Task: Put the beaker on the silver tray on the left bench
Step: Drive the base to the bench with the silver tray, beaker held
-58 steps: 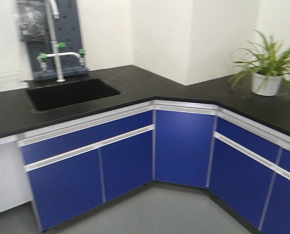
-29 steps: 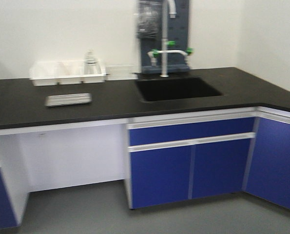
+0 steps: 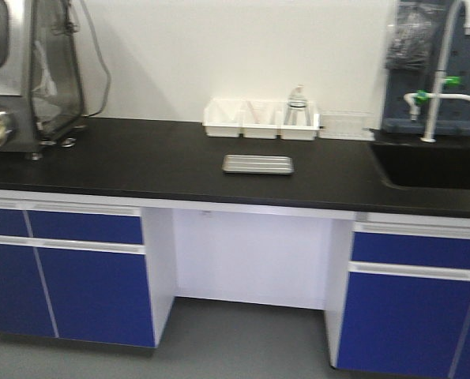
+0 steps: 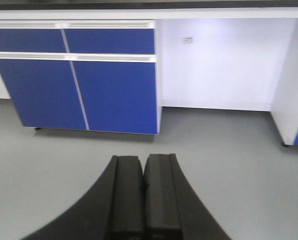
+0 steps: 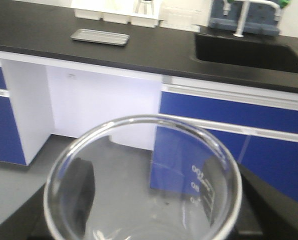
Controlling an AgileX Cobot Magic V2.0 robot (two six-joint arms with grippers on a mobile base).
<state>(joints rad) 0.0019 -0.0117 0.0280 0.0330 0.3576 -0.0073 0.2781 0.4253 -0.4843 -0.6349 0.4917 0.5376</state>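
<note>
The clear glass beaker [image 5: 138,185] fills the bottom of the right wrist view, rim up and empty, with white scale marks on its wall. My right gripper [image 5: 144,200] is shut on the beaker, one dark finger [image 5: 82,192] showing through the glass on each side. The silver tray [image 3: 257,163] lies flat on the black top of the left bench [image 3: 140,166], in front of the white bins; the right wrist view shows the silver tray [image 5: 99,36] far ahead to the upper left. My left gripper [image 4: 143,172] is shut on nothing, hanging low over the grey floor.
White plastic bins [image 3: 260,118] holding a flask stand against the wall behind the tray. A built-in sink [image 3: 436,164] with a tap [image 3: 444,67] is at the right. A metal machine [image 3: 29,71] stands at the bench's left end. Blue cabinets [image 3: 69,272] flank a knee-hole [image 3: 250,257].
The front view has swung left along the bench: the sink moved from the middle to the right edge, the silver tray and bins came to the centre, and the machine appeared at left.
</note>
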